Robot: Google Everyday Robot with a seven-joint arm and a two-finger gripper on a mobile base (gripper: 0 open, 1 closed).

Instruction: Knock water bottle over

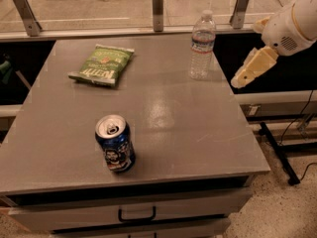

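Note:
The water bottle (pixel 202 45), clear ribbed plastic with a white cap and a white, blue and red label band, stands upright near the table's far right corner. My gripper (pixel 253 67) is cream-coloured, hanging from the white arm at the right edge of the view. It is off the table's right side, a short way right of the bottle at about the height of the bottle's lower half. It does not touch the bottle.
A blue soda can (pixel 115 144) stands upright near the front of the grey table (pixel 198 133). A green chip bag (pixel 101 64) lies flat at the far left. A drawer handle (pixel 136 215) shows below the front edge. Railing posts (pixel 157 8) stand behind the table.

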